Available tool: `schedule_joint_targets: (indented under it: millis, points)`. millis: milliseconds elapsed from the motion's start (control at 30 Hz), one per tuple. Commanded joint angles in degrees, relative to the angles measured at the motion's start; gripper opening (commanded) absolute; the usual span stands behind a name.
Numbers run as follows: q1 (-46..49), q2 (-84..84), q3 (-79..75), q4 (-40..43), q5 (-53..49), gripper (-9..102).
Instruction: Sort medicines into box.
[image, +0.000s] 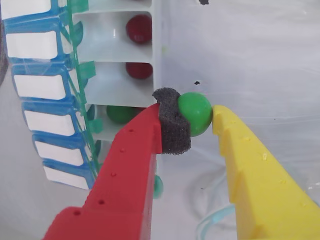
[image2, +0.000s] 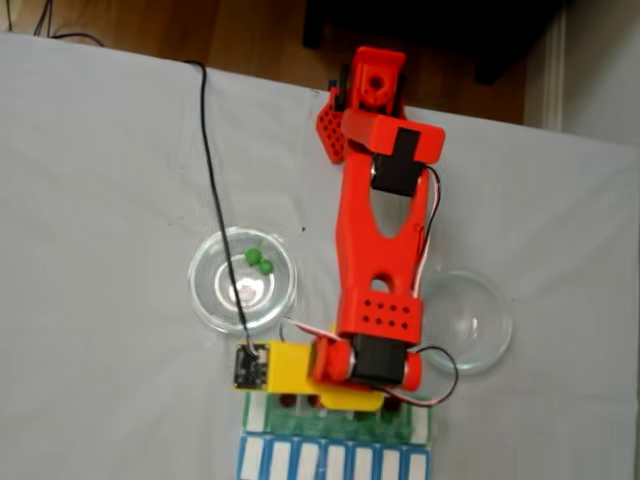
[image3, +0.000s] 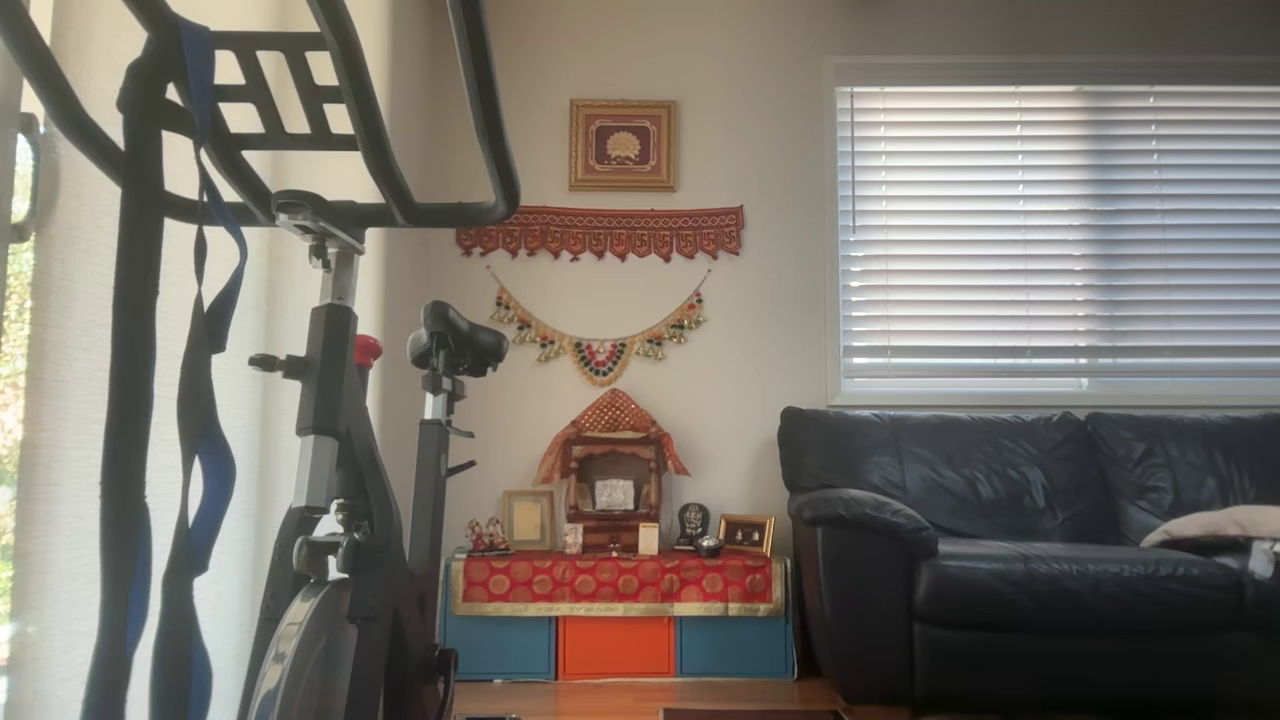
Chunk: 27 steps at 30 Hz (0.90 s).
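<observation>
In the wrist view my gripper (image: 186, 116) is shut on a green medicine ball (image: 196, 113), pinched between the foam pad (image: 172, 127) of the red finger and the tip of the yellow finger (image: 225, 120). The ball hangs just right of the box's white wall (image: 158, 45). The box's compartments stand open. Two of them hold one dark red ball each (image: 139, 28) (image: 139, 70), and a third holds a green ball (image: 120, 114). In the fixed view the box (image2: 420, 425) lies at the table's near edge under the red arm (image2: 378, 250).
In the wrist view a blue-framed row of white lids (image: 37, 85) lies left of the box's green lids (image: 82, 75). In the fixed view a glass dish (image2: 210, 290) holds two green balls (image2: 258, 260), and a second glass dish (image2: 475, 320) sits to the arm's right. White cloth covers the table.
</observation>
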Motion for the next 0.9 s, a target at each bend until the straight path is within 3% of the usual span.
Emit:
schedule_joint_targets:
  millis: [0,400,567,867]
  points:
    - [-1.6,0.4,-5.4,-1.8,0.8,1]
    - [-1.9,-17.7,-31.4,6.2,1.6,1]
    - [-2.3,-29.4,-52.8,14.5,2.4,1]
    - [-1.8,-27.0,-52.6,14.4,3.8,1]
